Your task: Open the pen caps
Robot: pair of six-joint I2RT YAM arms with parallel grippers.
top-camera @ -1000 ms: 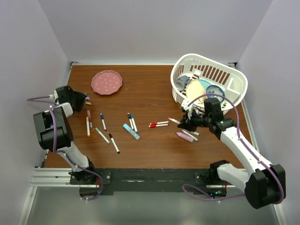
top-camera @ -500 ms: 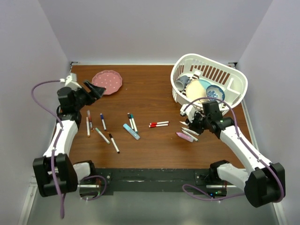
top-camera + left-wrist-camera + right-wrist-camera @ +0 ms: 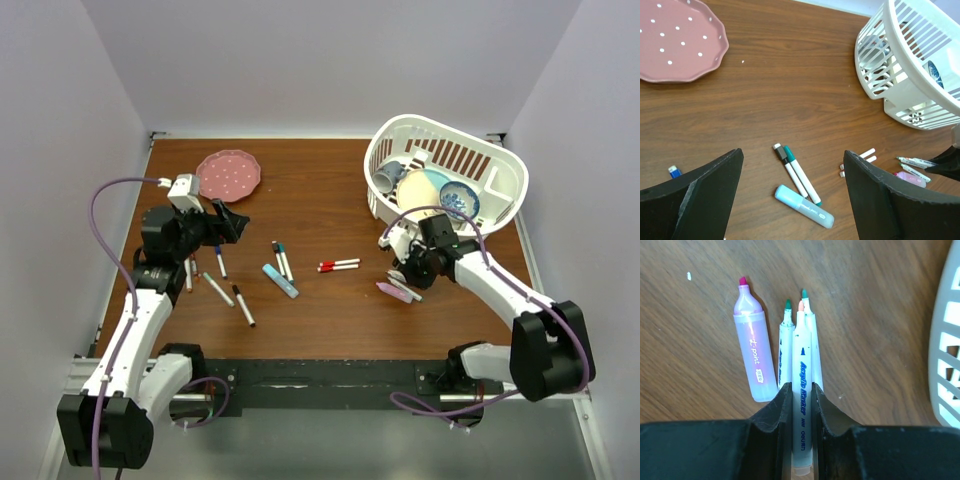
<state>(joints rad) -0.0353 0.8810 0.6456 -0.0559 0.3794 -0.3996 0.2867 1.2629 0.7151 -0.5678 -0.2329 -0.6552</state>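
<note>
My left gripper (image 3: 228,222) (image 3: 793,155) is open and empty, hovering above a black-capped marker (image 3: 779,152), a teal-capped marker (image 3: 799,172) and a capped light blue highlighter (image 3: 804,206). My right gripper (image 3: 402,274) (image 3: 801,387) is shut on a white acrylic marker (image 3: 802,390) with a bare peach tip. It holds that marker just over two uncapped green-tipped markers (image 3: 785,347) and next to an uncapped pink highlighter (image 3: 754,352) (image 3: 392,291). Two red-capped markers (image 3: 338,265) lie mid-table. Several more capped markers (image 3: 218,260) lie at the left.
A white basket (image 3: 505,165) (image 3: 900,60) with dishes stands at the back right, close behind my right gripper. A pink dotted plate (image 3: 228,175) (image 3: 680,45) sits at the back left.
My left arm has swung from the far left edge rightward and now hangs over the pens. My right gripper has shifted slightly right with its marker, over the uncapped pens.
</note>
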